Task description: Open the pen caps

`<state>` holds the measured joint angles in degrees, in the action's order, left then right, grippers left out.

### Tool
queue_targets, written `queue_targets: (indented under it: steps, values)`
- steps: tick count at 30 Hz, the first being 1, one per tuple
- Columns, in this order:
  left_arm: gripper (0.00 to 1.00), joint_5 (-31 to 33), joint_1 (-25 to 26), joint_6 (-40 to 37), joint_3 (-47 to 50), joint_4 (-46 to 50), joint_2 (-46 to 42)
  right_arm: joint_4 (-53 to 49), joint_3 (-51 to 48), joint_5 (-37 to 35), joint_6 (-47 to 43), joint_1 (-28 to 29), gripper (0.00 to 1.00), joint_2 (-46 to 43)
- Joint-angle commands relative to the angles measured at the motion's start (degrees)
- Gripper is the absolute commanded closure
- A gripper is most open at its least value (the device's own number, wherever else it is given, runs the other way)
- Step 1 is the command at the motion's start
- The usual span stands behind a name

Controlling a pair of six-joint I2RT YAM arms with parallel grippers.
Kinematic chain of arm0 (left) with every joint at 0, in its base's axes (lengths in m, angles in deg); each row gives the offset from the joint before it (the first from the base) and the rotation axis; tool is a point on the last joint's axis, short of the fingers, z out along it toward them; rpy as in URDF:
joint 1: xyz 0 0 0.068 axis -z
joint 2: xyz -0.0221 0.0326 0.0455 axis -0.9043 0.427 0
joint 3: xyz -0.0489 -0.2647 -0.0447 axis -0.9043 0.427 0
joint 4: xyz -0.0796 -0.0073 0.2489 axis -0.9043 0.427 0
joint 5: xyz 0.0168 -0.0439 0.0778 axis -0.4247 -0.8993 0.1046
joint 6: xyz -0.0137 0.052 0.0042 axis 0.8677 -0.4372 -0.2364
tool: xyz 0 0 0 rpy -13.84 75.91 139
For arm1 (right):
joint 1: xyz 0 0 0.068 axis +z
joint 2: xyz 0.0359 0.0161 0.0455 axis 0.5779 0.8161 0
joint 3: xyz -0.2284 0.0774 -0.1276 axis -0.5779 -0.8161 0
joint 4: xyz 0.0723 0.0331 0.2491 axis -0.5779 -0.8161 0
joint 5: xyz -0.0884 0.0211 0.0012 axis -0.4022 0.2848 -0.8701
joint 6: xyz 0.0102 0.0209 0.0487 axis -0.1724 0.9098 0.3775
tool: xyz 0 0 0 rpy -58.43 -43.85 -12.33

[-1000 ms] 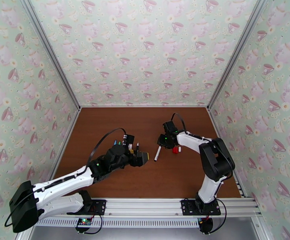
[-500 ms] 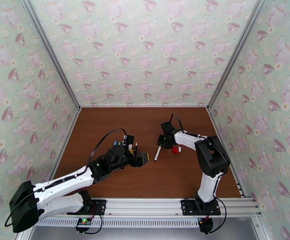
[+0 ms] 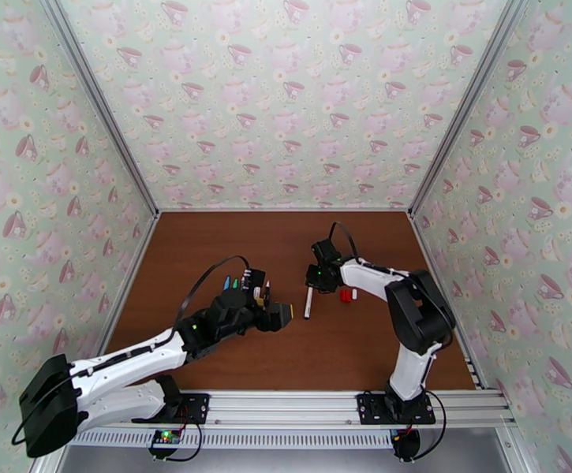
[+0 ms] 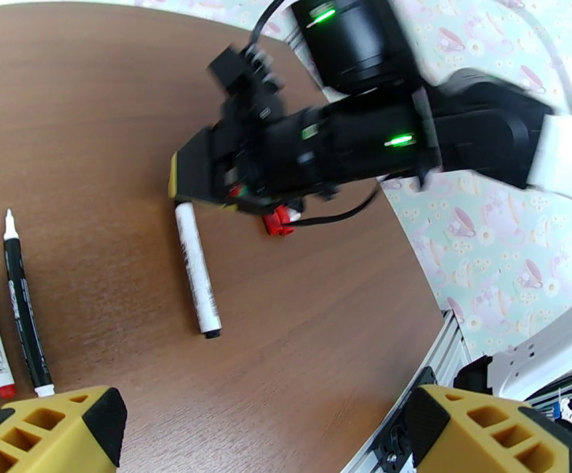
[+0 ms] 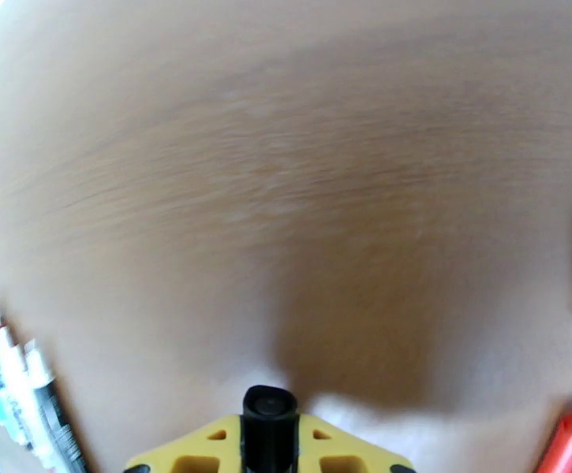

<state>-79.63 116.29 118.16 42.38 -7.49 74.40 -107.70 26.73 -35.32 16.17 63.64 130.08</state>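
Now the right gripper (image 5: 270,449) clamps the black cap (image 5: 270,411), probably light and slick; the left gripper (image 4: 266,415) gapes and should grip the pen (image 4: 196,270) mid-barrel.

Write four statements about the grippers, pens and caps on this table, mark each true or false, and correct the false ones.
1. The right gripper is shut on a black cap. True.
2. The left gripper is clamped on a pen. False: its jaws stand wide open and hold nothing.
3. A white pen lies flat on the table, one end at the right gripper. True.
4. The red cap lies among the other pens on the left. False: it lies on the white pen's right side, by the right gripper, apart from that group.
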Motion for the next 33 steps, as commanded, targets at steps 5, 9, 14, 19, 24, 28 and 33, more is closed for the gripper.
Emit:
queue_targets:
  steps: [5, 9, 14, 19, 24, 28, 33]
  values:
    - [0.03, -6.73, -1.8, 4.92, 0.57, -8.74, 5.32, 1.34, -4.4, 2.13, 0.76, 2.14, 0.82, -13.19]
    - [0.09, -10.16, -2.57, 6.56, -1.24, -11.85, 8.46, 2.43, -6.64, 3.31, 2.5, 3.65, 0.83, -19.1]
    - [0.12, -13.7, -3.32, 7.94, -3.28, -14.85, 11.61, 2.54, -8.09, 2.24, 4.71, 6.6, 0.84, -25.54]
    - [0.15, -16.62, -3.91, 8.59, -4.23, -17.96, 13.74, 4.33, -9.51, 2.93, 7.7, 9.15, 0.84, -29.22]
    - [0.21, -19.42, -4.19, 9.75, -5.06, -20.78, 16.18, 6.47, -9.69, 2.26, 9.51, 12.0, 0.84, -30.34]
    - [0.28, -20.18, -4.22, 10.36, -5.41, -22.25, 17.16, 7.05, -9.18, 1.61, 9.81, 13.32, 0.84, -29.57]
    - [0.43, -19.07, -4.2, 9.52, -5.54, -20.98, 16.12, 6.99, -9.29, 0.59, 10.46, 14.02, 0.85, -29.12]
